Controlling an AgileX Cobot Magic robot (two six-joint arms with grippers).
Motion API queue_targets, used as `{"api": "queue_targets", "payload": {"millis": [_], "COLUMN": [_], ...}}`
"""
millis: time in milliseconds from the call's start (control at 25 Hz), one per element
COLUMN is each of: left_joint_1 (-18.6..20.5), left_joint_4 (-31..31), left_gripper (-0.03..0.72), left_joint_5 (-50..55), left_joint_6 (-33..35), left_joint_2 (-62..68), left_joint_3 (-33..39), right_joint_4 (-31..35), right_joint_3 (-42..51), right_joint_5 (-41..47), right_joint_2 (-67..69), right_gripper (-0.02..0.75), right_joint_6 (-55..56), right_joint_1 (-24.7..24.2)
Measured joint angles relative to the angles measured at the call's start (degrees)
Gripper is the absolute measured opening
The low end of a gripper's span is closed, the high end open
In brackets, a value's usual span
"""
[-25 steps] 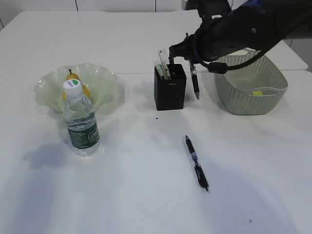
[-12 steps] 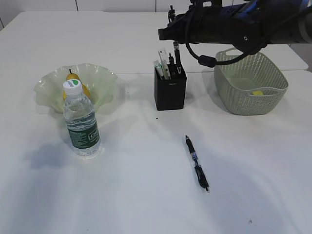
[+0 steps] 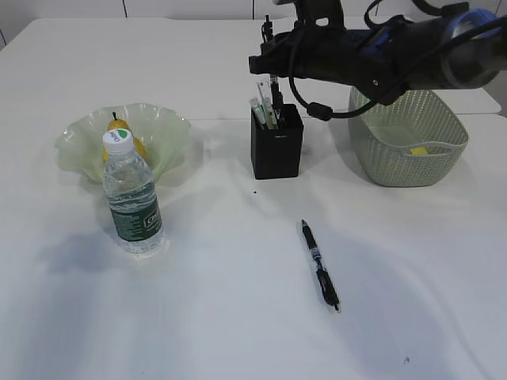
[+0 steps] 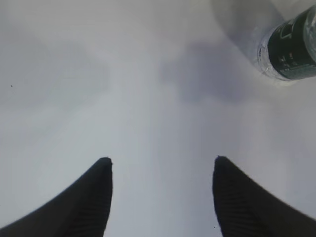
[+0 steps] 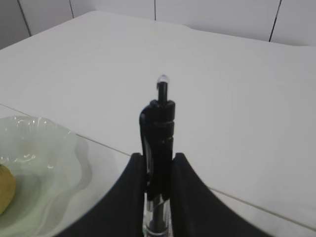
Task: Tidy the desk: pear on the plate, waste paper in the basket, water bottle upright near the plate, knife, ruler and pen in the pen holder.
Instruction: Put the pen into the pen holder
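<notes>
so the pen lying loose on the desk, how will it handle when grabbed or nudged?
The pen is a thin round barrel lying flat on the smooth desk, so a nudge would probably roll or spin it. It looks rigid and light. Its glossy barrel may slip unless the grip is centred.

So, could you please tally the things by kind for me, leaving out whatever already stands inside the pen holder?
Pens: 2 (loose pen on the desk, held pen in the right hand)
Open containers: 3 (plate, basket, pen holder)
Water bottle: 1
Pear: 1
Waste paper: 1
Total: 8
</notes>
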Motion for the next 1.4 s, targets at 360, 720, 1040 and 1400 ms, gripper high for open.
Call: {"api": "queue_targets", "payload": {"millis": [360,720,1040,1400], "left_joint_1": [0.0,0.0,0.0,0.0], "left_joint_4": [0.0,0.0,0.0,0.0], "left_gripper": [0.448,0.448,0.448,0.448], "left_joint_5": [0.0,-0.1,-0.1,-0.1], "left_joint_6": [0.0,0.0,0.0,0.0], "left_joint_2": [0.0,0.0,0.0,0.0], "left_joint_3": [0.0,0.0,0.0,0.0], "right_joint_4": [-0.2,-0.2,-4.6,-4.9], "right_joint_3": [-0.1,-0.2,-0.2,-0.2], "right_joint_5": [-2.0,-2.2,-2.2,5.4], "right_joint_2": [5.0,5.9,5.9,0.4], "right_gripper": [0.081,0.136,0.263,0.265], "right_joint_6": [0.0,0.0,-0.1,3.6], "right_joint_1": [0.0,0.0,0.0,0.0]}}
